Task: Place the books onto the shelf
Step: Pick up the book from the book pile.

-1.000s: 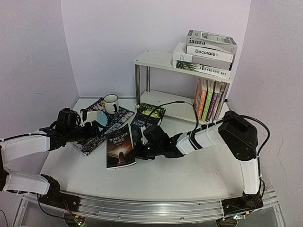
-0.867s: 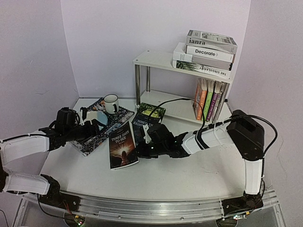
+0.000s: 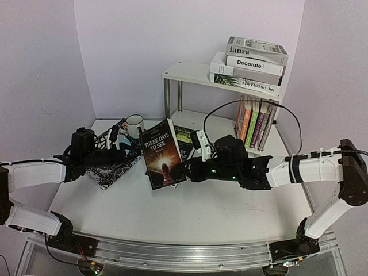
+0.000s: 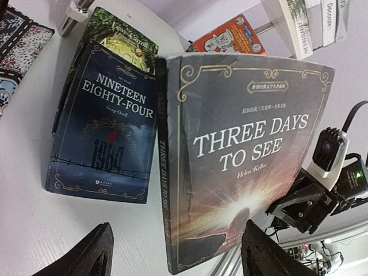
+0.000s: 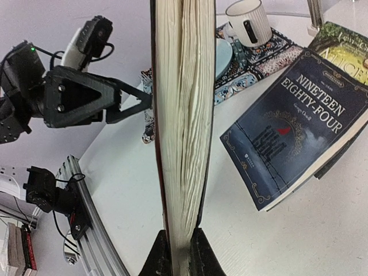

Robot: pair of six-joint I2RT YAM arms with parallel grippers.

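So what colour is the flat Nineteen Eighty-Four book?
The Nineteen Eighty-Four book is dark blue with gold trim, clearest in the left wrist view.

top looks down from behind; wrist views closely share one book (image 4: 247,155).

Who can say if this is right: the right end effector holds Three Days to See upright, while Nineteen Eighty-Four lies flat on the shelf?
Wrong place: Nineteen Eighty-Four lies flat on the table, as the right wrist view shows. The rest holds.

Table (image 3: 230,218), mat (image 5: 279,54), blue novel (image 4: 106,129), green book (image 4: 123,40) apparently beneath
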